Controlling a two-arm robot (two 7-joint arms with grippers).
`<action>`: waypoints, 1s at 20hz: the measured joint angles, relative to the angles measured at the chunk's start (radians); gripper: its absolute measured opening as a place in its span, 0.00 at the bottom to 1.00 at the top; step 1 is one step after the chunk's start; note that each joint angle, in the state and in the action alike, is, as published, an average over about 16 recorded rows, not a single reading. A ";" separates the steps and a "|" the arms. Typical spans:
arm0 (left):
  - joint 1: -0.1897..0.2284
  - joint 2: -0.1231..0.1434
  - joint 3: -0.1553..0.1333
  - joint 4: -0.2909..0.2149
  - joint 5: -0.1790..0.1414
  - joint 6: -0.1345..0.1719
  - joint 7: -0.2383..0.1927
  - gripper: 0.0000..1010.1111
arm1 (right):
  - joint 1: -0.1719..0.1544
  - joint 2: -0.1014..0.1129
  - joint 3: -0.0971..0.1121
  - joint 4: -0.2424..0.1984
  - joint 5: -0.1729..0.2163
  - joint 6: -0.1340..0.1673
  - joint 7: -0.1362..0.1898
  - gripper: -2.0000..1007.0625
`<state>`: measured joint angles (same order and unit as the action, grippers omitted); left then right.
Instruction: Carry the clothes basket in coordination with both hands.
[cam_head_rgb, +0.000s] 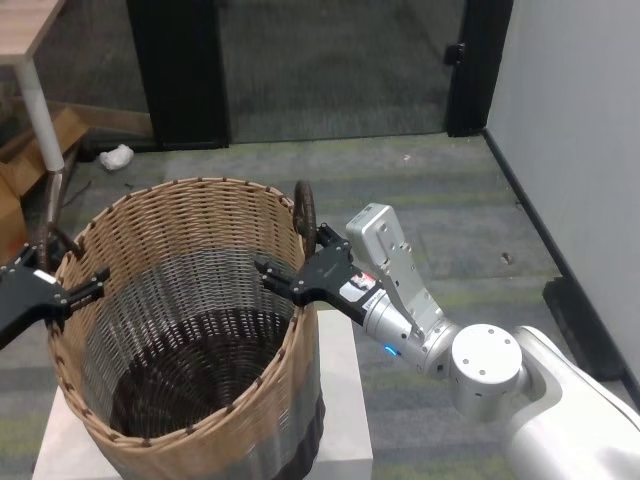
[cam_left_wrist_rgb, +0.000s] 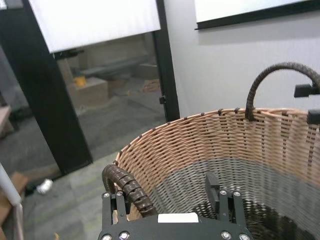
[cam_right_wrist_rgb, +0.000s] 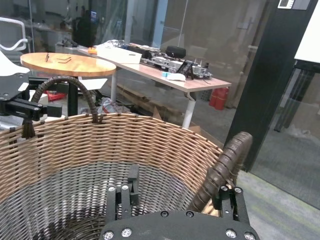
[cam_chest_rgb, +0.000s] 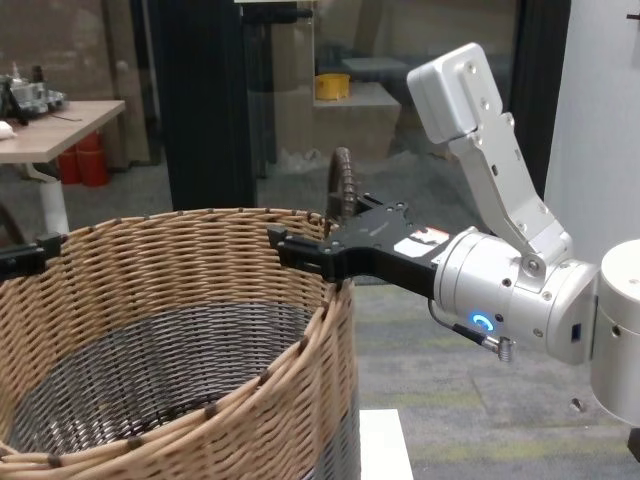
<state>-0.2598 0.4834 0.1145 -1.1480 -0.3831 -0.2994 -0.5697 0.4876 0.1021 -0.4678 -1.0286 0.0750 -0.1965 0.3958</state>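
The clothes basket (cam_head_rgb: 190, 250) stands on a white pedestal, tan above and grey below. Its dark wrapped handles rise at the left rim (cam_head_rgb: 48, 215) and the right rim (cam_head_rgb: 305, 208). My left gripper (cam_head_rgb: 75, 288) is open and straddles the left rim at the handle's foot (cam_left_wrist_rgb: 125, 187), one finger (cam_left_wrist_rgb: 212, 187) inside the basket. My right gripper (cam_head_rgb: 295, 272), on the silver wrist with the blue ring (cam_chest_rgb: 483, 322), is open and straddles the right rim beside its handle (cam_right_wrist_rgb: 225, 165), one finger (cam_right_wrist_rgb: 132, 180) inside. The basket looks empty.
The white pedestal (cam_head_rgb: 340, 400) stands on grey-green carpet. A wooden table's white leg (cam_head_rgb: 40, 110) and cardboard (cam_head_rgb: 12, 190) are at the far left. Black door frames (cam_head_rgb: 180, 70) and glass stand behind, a wall (cam_head_rgb: 580, 120) at the right.
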 joint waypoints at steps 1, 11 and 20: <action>0.005 -0.001 -0.004 -0.010 -0.010 0.008 0.000 0.88 | -0.001 0.002 0.001 -0.005 0.000 0.002 -0.001 0.79; 0.058 -0.007 -0.035 -0.098 -0.105 0.078 0.013 0.99 | -0.013 0.023 0.014 -0.063 -0.004 0.023 -0.014 0.98; 0.065 -0.007 -0.030 -0.099 -0.115 0.103 0.042 0.99 | -0.018 0.031 0.021 -0.087 -0.006 0.026 -0.021 1.00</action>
<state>-0.1949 0.4762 0.0846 -1.2465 -0.4985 -0.1960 -0.5277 0.4692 0.1331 -0.4469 -1.1152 0.0688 -0.1701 0.3753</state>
